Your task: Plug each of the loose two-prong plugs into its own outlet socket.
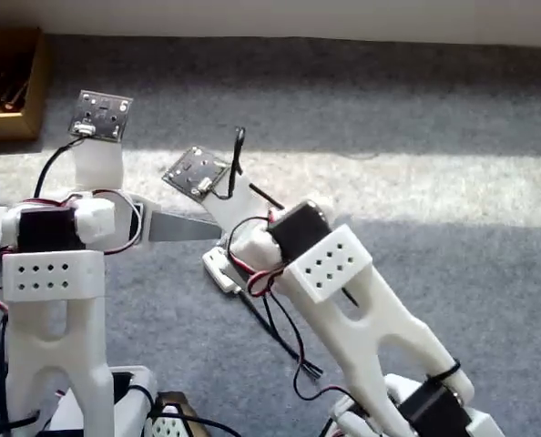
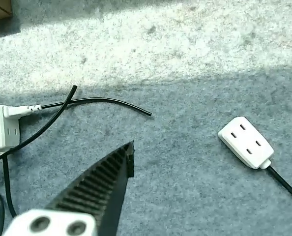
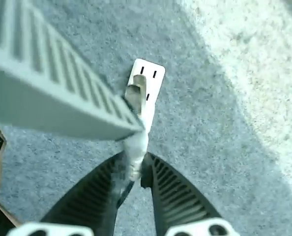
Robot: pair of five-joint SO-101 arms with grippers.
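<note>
Right gripper (image 3: 133,164) pinching white two-prong plug (image 3: 136,142) close to outlet socket (image 3: 153,81). Plug likely light, rigid, smooth plastic (slippery); grip body flats, not prongs.

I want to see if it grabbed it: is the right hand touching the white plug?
Touching. In the right wrist view, both black fingers of the right hand press against the sides of the white plug.

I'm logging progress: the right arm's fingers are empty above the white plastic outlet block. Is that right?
Not empty. The right wrist view shows the right gripper shut on a white two-prong plug, held above the white plastic outlet block.
</note>
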